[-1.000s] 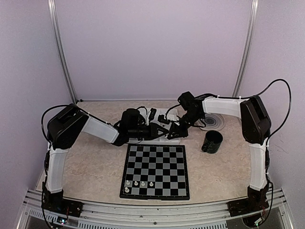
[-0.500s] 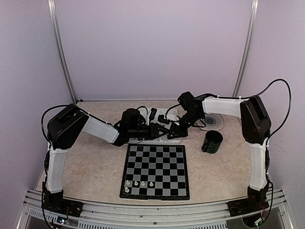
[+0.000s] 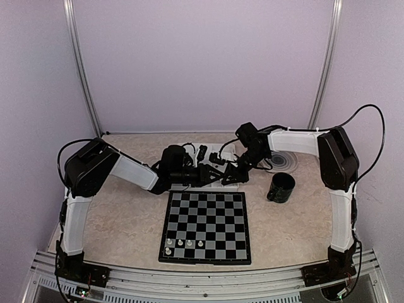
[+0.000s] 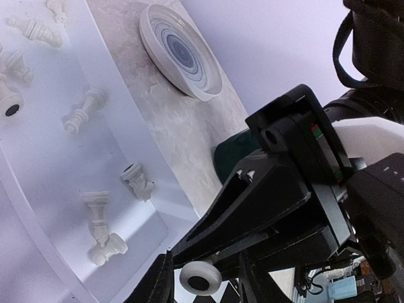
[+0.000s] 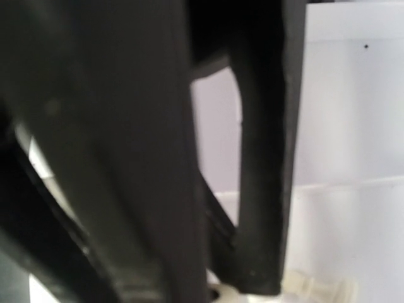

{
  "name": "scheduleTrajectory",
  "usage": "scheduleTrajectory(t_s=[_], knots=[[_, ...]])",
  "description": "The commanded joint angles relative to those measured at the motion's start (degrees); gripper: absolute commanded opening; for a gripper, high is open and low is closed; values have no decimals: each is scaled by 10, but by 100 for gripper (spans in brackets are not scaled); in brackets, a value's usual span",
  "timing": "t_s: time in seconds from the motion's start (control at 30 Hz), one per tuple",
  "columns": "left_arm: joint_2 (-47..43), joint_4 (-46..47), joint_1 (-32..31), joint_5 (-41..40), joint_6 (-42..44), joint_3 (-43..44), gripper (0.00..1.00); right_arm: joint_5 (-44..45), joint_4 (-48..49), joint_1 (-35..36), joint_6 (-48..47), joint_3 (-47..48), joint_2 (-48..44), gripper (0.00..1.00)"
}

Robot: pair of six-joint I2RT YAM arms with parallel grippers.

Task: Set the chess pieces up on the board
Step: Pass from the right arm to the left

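Observation:
The board [image 3: 205, 227] lies at the near middle of the table, with several white chess pieces [image 3: 184, 243] on its near-left squares. Behind it, both grippers meet over the white tray [image 3: 219, 153]. In the left wrist view a white piece [image 4: 201, 278] shows its round base between my left fingers [image 4: 161, 284], with a gap on each side. My left gripper [image 4: 205, 282] [image 3: 211, 173] is open. The right gripper [image 4: 221, 264] [image 3: 226, 177] reaches in from the right, its black fingers shut on that piece. The right wrist view is blurred, with a white piece [image 5: 221, 293] at the fingertips.
Several white pieces [image 4: 82, 113] lie loose in the tray [image 4: 44, 208]. A striped plate [image 3: 281, 161] [image 4: 180, 50] sits right of the tray. A black mug [image 3: 280, 187] stands right of the board's far corner. Purple walls enclose the table.
My left jaws have opened away from the white piece; the right gripper stays shut on it. Both arms have hardly moved.

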Motion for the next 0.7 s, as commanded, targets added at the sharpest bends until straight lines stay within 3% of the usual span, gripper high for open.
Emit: scheduleTrajectory(t_s=[0.0, 0.27, 0.67], knots=[[16, -14, 1, -7, -9, 8, 36, -32, 26, 1, 5, -7, -33, 11], [7, 3, 4, -3, -24, -2, 40, -38, 38, -9, 22, -8, -36, 7], [15, 37, 5, 20, -48, -1, 17, -45, 38, -11, 26, -9, -39, 11]])
